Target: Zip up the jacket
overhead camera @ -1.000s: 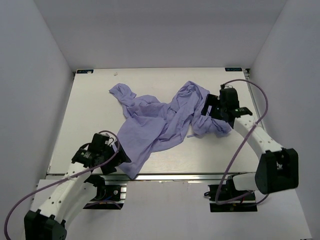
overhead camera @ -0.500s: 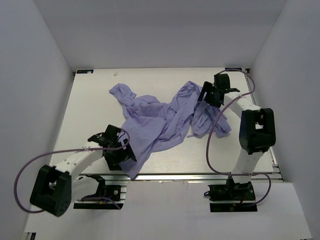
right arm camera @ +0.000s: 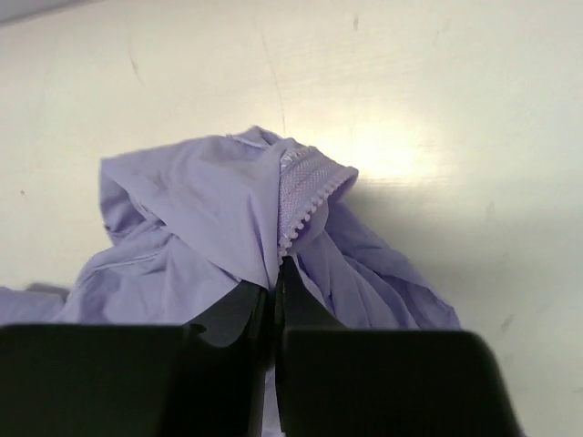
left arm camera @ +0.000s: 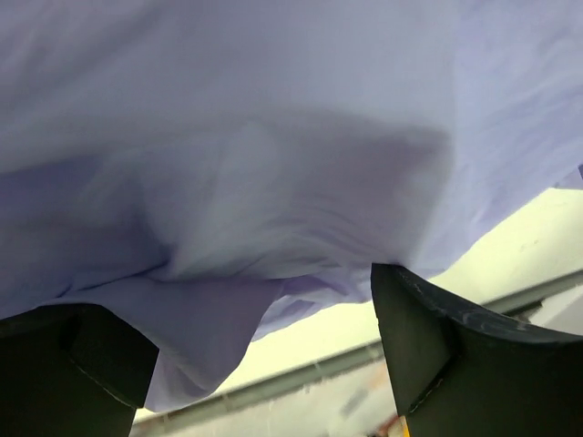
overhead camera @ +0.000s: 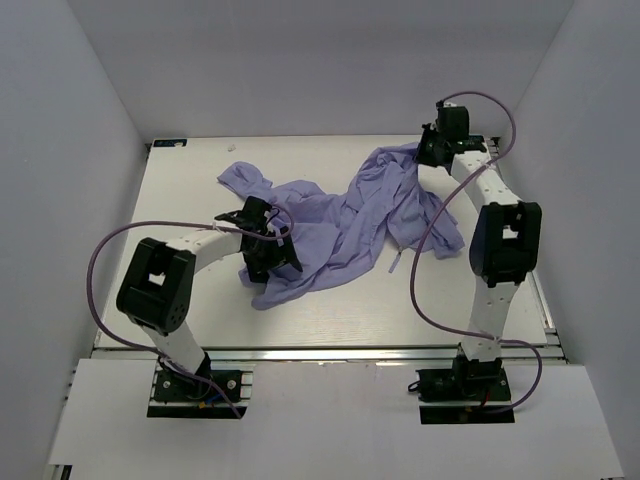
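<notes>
The jacket (overhead camera: 330, 225) is lying crumpled in the middle of the worktop (overhead camera: 180, 260), and it is reaching out toward 1 o'clock. One bunched end is pointing to 10 o'clock. Its bottom edge is hanging down toward 7 o'clock, well apart from the near edge of the worktop.

The right arm (overhead camera: 500, 240) is stretching far out to the 1 o'clock corner, close to the back edge. There the right fingers (right arm camera: 232, 319) are pinching tight on a fold of the jacket. The fold is poking up from between them. A strip of little zipper teeth (right arm camera: 305, 196) is running along the edge of that fold. Bare worktop is showing just past the fold, toward 12 o'clock.

The left arm (overhead camera: 160, 285) is bending in from 9 o'clock. The left fingers (left arm camera: 455, 355) are standing wide apart and are not gripping anything. The purple cloth is hanging right in front of them and is filling most of the left wrist view. I cannot tell if the cloth is touching them. A loose cloth edge is drooping between them.

Open worktop is lying all along the 9 o'clock side, across the near strip at 6 o'clock, and at 4 o'clock. White walls are standing close around the left, back and right edges
</notes>
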Robot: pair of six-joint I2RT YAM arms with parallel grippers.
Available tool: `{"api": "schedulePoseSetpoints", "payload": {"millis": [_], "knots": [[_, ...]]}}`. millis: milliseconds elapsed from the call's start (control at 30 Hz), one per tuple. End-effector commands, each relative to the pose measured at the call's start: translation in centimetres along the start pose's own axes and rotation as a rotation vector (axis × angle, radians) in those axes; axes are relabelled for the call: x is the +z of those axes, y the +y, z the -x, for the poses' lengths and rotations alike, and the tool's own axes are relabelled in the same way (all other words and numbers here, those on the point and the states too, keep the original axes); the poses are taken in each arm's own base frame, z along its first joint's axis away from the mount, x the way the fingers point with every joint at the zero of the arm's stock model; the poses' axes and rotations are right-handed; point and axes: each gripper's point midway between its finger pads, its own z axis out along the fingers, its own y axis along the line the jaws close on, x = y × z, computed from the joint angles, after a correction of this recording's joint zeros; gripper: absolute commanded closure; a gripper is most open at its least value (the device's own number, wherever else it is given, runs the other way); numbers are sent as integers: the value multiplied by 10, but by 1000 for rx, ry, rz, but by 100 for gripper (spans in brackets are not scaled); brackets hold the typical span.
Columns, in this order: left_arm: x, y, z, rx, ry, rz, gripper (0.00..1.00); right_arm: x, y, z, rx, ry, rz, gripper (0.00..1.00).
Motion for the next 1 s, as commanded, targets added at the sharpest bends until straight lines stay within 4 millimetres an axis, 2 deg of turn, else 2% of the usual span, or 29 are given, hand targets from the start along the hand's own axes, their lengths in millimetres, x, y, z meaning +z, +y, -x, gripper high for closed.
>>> {"api": "schedulePoseSetpoints", "payload": {"millis": [0,33,67,100,133,167,200,233,267,300,333,367,400,433,467,500,533,567,633,700,733,800,833,867,900,967], "knots": [[-4,-18,19,86,-55,-41,4,-57,0,62,-135,-132,-73,100],[-7,-21,19,89,-63,-48,3,-69,1,66,-150,-141,-75,100],[-10,-19,16,89,-68,-49,2,-96,8,77,-164,-180,-63,100],[-13,-19,13,83,-76,-55,2,-108,14,76,-178,-184,-35,100],[-21,-15,5,82,-90,-62,2,-115,15,63,-189,-158,-22,100],[-25,-12,0,76,-99,-63,2,-145,25,66,-201,-193,10,100],[-30,-8,-6,57,-103,-57,2,-154,41,52,-220,-171,76,100],[-33,0,-11,45,-111,-39,2,-154,43,22,-231,-112,90,100],[-47,0,-15,47,-145,-55,2,-181,57,15,-260,-136,125,100],[-47,17,-32,18,-116,-15,2,-187,83,-12,-321,-112,158,99],[-51,24,-38,8,-123,-3,2,-184,84,-56,-356,-39,158,99],[-64,27,-40,9,-172,-11,2,-201,98,-72,-397,-51,184,96],[-64,42,-55,-17,-150,27,2,-211,128,-111,-454,7,288,94],[-69,47,-59,-23,-162,35,2,-217,139,-136,-456,44,348,89],[-80,49,-60,-21,-208,24,2,-220,134,-178,-404,128,385,77],[-82,58,-70,-39,-195,48,2,-227,149,-199,-383,160,485,70],[-85,61,-73,-41,-205,49,2,-227,145,-212,-349,182,498,64],[-88,64,-74,-42,-218,53,2,-228,135,-227,-301,203,483,62],[-94,69,-82,-41,-230,44,2,-224,116,-217,-264,139,367,59],[-96,63,-88,-32,-220,-8,2,-232,100,-187,-218,21,246,59],[-92,66,-92,-39,-209,-8,2,-238,95,-179,-202,-6,218,60],[-88,61,-95,-44,-193,-45,2,-254,89,-154,-166,-109,178,68],[-83,63,-98,-48,-178,-46,2,-259,84,-150,-155,-126,158,73],[-81,60,-95,-49,-182,-61,2,-265,79,-143,-141,-157,137,99],[-79,58,-95,-47,-178,-70,2,-267,71,-134,-136,-193,89,100],[-78,52,-90,-39,-176,-80,2,-278,69,-114,-153,-250,63,100]]}}
